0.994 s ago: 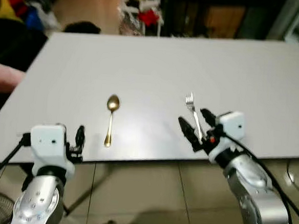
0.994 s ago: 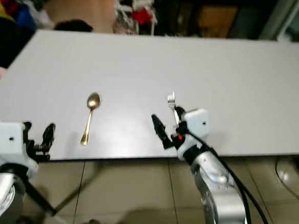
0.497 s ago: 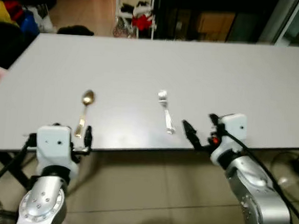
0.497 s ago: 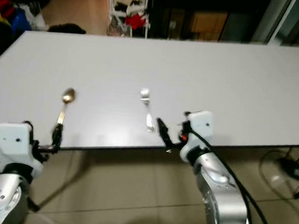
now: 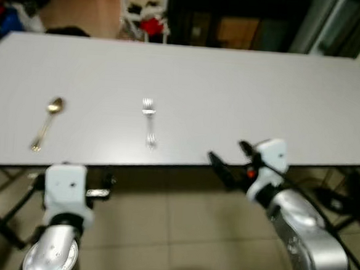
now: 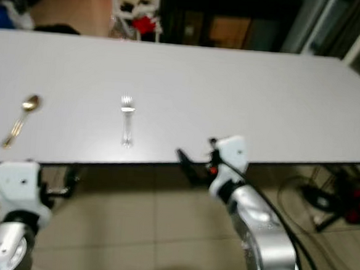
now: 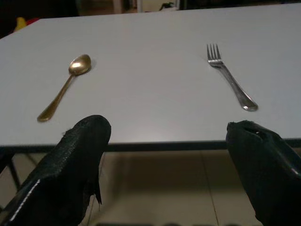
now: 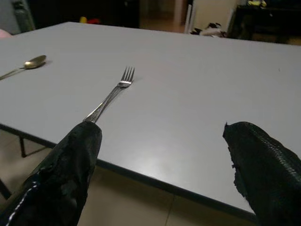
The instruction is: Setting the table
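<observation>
Gold spoon (image 7: 65, 87) and fork (image 7: 231, 78) lie apart on seemingly white table (image 7: 150, 56).

One white table (image 5: 232, 89); on it two pieces of cutlery, counted as one gold spoon (image 5: 47, 121) and one silver fork (image 5: 149, 122), lying apart from each other near the front edge; two robot arms, each ending in one gripper, so a left gripper (image 7: 164, 174) and a right gripper (image 8: 160, 174), four black fingers in all; the dim, blurred clutter beyond the table is probably several items, too unclear to count
</observation>
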`<state>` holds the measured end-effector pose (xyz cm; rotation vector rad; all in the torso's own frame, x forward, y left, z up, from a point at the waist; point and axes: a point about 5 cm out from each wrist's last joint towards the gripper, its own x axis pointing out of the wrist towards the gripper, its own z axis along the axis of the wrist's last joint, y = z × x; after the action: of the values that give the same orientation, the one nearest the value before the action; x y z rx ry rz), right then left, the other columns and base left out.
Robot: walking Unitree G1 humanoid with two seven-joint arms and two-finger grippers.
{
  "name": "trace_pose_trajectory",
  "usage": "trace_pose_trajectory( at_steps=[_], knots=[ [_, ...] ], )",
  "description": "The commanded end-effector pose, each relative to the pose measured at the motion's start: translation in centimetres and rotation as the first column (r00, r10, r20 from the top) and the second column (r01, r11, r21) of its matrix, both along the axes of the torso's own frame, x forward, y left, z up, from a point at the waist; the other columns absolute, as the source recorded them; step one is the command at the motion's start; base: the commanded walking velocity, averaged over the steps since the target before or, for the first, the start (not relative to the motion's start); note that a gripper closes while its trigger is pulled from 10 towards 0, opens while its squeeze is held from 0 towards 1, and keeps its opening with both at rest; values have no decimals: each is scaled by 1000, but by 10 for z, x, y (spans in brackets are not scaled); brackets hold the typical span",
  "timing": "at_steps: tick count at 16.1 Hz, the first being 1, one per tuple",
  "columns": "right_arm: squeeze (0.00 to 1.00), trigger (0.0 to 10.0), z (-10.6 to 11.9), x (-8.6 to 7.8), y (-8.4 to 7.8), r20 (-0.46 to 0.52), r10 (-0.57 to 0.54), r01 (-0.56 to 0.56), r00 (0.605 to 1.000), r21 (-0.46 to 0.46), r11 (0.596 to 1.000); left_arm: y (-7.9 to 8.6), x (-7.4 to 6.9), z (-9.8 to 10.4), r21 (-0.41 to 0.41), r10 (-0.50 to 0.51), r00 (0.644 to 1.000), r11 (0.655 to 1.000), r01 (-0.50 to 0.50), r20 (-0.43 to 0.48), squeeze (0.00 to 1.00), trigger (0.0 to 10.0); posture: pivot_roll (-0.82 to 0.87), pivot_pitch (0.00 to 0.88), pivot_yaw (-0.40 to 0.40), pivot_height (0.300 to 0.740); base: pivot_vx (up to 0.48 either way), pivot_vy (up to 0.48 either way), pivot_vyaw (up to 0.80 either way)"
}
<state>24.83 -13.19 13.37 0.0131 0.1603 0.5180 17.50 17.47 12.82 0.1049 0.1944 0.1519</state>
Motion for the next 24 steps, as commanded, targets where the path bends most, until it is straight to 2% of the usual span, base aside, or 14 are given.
trace_pose_trajectory(
  at_steps=[1,5,7,8,12,14,16,17,20,24],
  knots=[
    [1000,10000,2,-1,-4,-4,-1,1,1000,1,1000,-7,0,6,-6,-23,999,1000,23,27,1000,10000,-50,0,-6,740,0,-465,0],
    [1000,10000,-3,-6,3,-19,47,-47,999,17,999,-4,-5,8,16,-16,999,1000,16,35,1000,10000,-47,0,4,740,0,-446,514],
    [1000,10000,-4,-3,3,-4,36,-36,999,9,999,-6,1,7,7,-21,998,1000,21,55,1000,10000,-51,0,24,740,0,0,800],
    [1000,10000,0,-3,2,-1,14,-14,1000,38,999,-9,3,9,6,-50,997,999,50,62,1000,10000,-56,0,22,740,0,0,800],
    [1000,10000,-4,-8,0,-13,49,-48,999,41,998,-3,-5,7,64,-53,998,997,50,42,1000,10000,-46,0,16,740,0,0,800],
    [1000,10000,-1,-3,-1,28,19,-20,999,35,999,0,-4,5,76,-42,998,996,39,45,1000,10000,-46,0,31,740,0,0,800],
    [1000,10000,2,3,-11,65,-53,52,996,20,998,-1,-2,5,79,-40,998,996,36,57,1000,10000,-40,0,25,740,0,0,800],
    [1000,10000,0,6,-25,92,-182,183,979,-5,983,9,-6,4,90,3,998,996,-9,61,1000,10000,-57,0,22,740,0,0,800],
    [1000,10000,-13,-2,-46,110,-284,290,953,-41,956,26,-13,3,142,103,992,983,-114,79,1000,10000,-28,0,14,740,0,0,800],
    [1000,10000,-15,-11,-46,107,-225,230,968,-39,972,32,-18,7,160,94,992,981,-107,87,1000,10000,-37,0,21,740,0,0,800]
  ],
)
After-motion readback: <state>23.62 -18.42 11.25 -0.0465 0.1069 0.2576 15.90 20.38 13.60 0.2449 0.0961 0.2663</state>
